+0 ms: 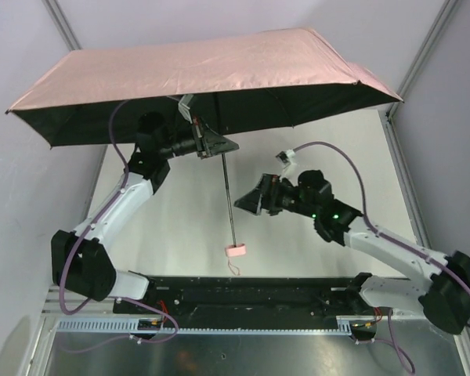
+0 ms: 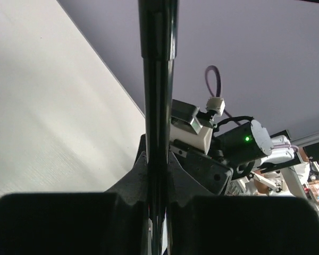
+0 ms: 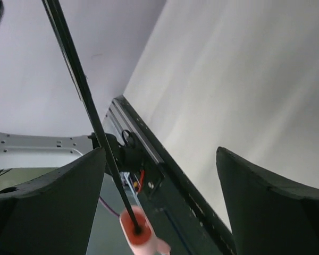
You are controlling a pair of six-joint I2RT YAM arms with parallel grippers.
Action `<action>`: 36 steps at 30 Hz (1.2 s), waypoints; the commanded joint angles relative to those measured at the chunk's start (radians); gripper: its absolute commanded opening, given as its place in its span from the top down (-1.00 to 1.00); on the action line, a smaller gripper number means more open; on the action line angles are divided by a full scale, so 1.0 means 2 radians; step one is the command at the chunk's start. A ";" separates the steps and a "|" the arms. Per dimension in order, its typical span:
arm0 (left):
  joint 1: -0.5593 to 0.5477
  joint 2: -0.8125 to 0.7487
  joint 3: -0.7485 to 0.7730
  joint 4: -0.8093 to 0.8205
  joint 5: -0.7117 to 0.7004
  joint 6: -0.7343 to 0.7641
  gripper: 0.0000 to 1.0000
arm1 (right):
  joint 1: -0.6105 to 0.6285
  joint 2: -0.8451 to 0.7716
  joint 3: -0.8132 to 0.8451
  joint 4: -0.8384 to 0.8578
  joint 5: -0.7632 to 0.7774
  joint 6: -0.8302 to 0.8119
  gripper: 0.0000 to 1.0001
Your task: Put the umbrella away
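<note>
Umbrella (image 1: 204,70) shaft (image 1: 228,196) hangs straight down below the left gripper (image 1: 219,146), clamped on it; right gripper (image 1: 243,204), jaws spread, empty, has that shaft just ahead of it.

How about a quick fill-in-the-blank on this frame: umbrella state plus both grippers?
1. The umbrella is fully ____, not folded.
2. The left gripper is shut on the umbrella's ____, just under the canopy.
3. The right gripper is open near the shaft, closer to the pink ____ than the left gripper is.
Missing words: open; shaft; handle.
</note>
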 commanded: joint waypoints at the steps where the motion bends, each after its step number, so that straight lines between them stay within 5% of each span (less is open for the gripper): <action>1: 0.002 -0.048 -0.012 0.051 0.006 0.012 1.00 | 0.038 0.048 0.003 0.214 0.026 0.015 -0.74; 10: 0.024 -0.060 -0.042 0.060 0.002 -0.001 1.00 | 0.057 0.125 0.008 0.323 0.042 0.030 -0.30; 22: 0.032 -0.067 -0.049 0.063 0.001 0.007 0.98 | 0.057 0.190 0.029 0.411 -0.018 0.084 0.94; 24: 0.034 -0.067 -0.049 0.064 0.001 0.006 0.81 | 0.058 0.186 0.029 0.408 -0.014 0.082 0.99; 30: 0.040 -0.083 -0.050 0.071 0.012 0.018 -0.26 | 0.057 0.127 0.005 0.378 0.058 0.057 1.00; 36: 0.046 -0.096 -0.066 0.080 0.008 0.009 -0.56 | 0.024 0.056 -0.012 0.358 0.093 0.060 1.00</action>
